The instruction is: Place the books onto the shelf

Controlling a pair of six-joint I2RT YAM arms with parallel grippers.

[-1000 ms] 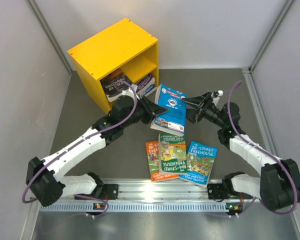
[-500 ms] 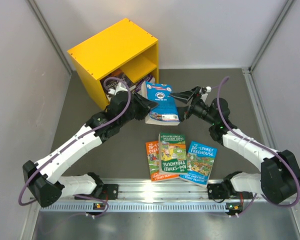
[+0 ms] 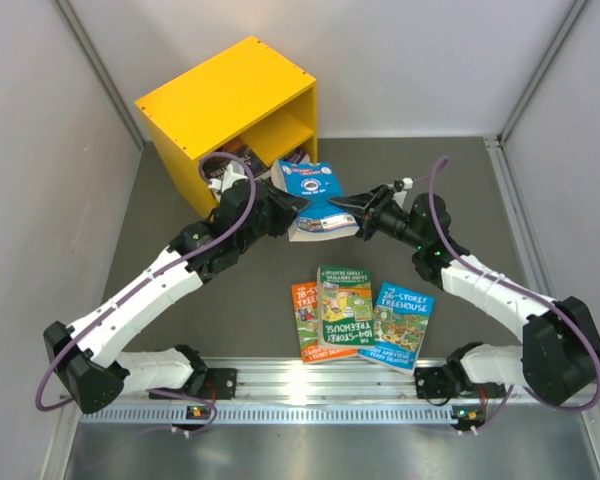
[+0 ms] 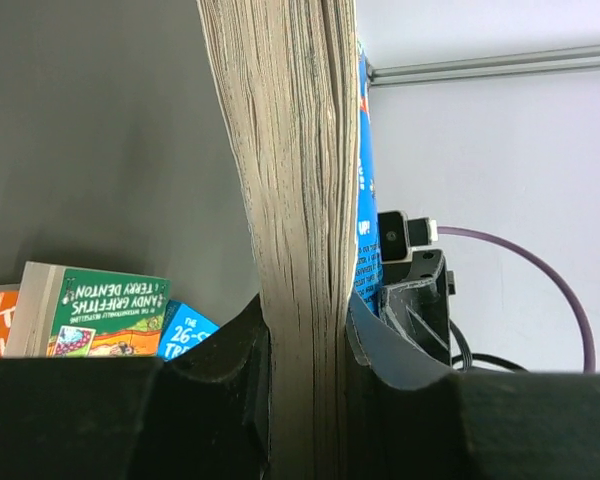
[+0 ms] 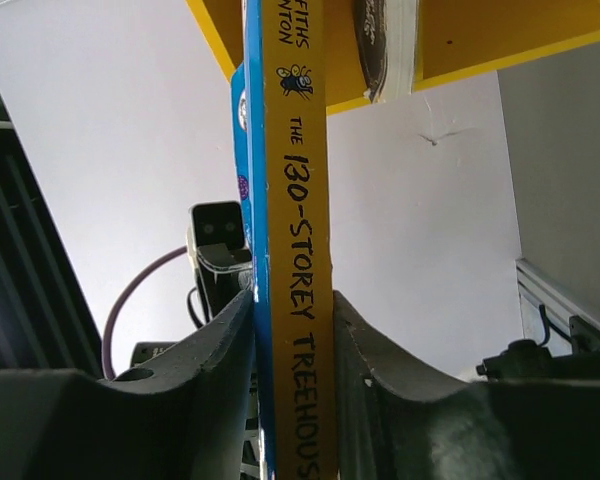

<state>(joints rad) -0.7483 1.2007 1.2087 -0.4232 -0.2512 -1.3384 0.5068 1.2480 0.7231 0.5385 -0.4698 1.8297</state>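
Note:
A bright blue book (image 3: 315, 192) hangs tilted in the air just in front of the yellow shelf (image 3: 225, 95), at its lower compartment. My left gripper (image 3: 291, 212) is shut on its page edge (image 4: 295, 200), seen between the jaws of the left gripper (image 4: 305, 340). My right gripper (image 3: 353, 216) is closing on the opposite side, jaws against the yellow spine (image 5: 298, 250) of that book, at the right gripper (image 5: 292, 330). Three books lie flat near the arms: green (image 3: 344, 305), orange (image 3: 303, 322) and blue (image 3: 400, 325). Dark books (image 3: 223, 170) sit inside the shelf.
The shelf's underside (image 5: 480, 40) and a book edge (image 5: 385, 40) in it show above the right gripper. The flat green book (image 4: 105, 315) shows in the left wrist view. Grey walls close in on both sides and the back; the arms' rail (image 3: 330, 385) runs along the near edge.
The blue book has moved up and left toward the shelf opening with the left gripper. The right gripper followed leftward and is closing on the book's spine.

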